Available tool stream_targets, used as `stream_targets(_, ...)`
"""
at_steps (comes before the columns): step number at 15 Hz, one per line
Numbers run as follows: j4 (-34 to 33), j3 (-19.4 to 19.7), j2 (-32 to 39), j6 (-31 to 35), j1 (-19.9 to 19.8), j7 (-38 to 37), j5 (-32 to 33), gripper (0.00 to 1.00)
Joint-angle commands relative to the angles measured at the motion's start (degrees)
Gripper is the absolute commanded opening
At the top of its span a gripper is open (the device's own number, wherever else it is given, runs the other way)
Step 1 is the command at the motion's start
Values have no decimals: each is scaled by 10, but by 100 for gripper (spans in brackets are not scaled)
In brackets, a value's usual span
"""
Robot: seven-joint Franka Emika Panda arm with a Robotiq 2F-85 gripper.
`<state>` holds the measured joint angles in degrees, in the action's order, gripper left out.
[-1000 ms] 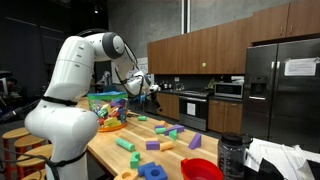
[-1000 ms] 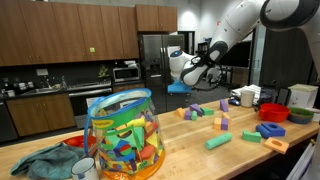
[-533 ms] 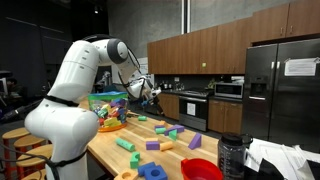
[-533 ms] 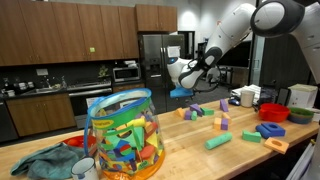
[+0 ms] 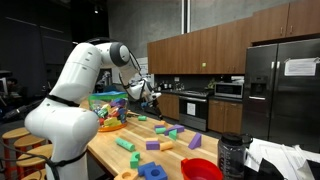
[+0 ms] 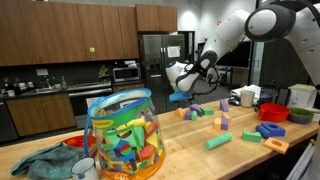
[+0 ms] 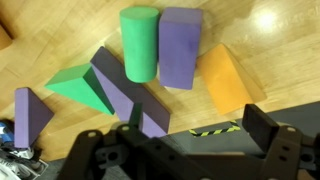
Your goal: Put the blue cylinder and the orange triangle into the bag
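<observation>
My gripper (image 7: 200, 125) is open and empty in the wrist view. It hovers above the far end of the wooden table in both exterior views (image 6: 181, 86) (image 5: 146, 90). Below it lie an orange triangle (image 7: 228, 80), a green cylinder (image 7: 140, 42), a purple block (image 7: 180, 45), a green wedge (image 7: 78, 85) and purple wedges. The blue block with a hole (image 6: 270, 131) lies far from the gripper near a red bowl; it also shows in an exterior view (image 5: 152, 172). The see-through bag (image 6: 125, 135) full of coloured blocks stands on the left side of the table.
A red bowl (image 6: 272, 113) and a white mug (image 6: 248, 97) stand on the table. A teal cloth (image 6: 45, 160) lies beside the bag. Loose blocks (image 5: 152, 145) are scattered along the table. The table's edge and the floor with striped tape (image 7: 215, 131) are under the gripper.
The gripper has come down a little toward the blocks at the far end of the table. Nothing on the table has moved.
</observation>
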<state>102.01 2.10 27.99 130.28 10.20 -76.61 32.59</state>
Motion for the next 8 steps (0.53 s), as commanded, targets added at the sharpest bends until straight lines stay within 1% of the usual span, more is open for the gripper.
stream_targets(1,-18,1,12,10,1,38,-44,100)
stream_targets(6,-31,4,20,21,7,60,-81,100)
stream_targets(8,-39,6,30,37,9,59,-91,100)
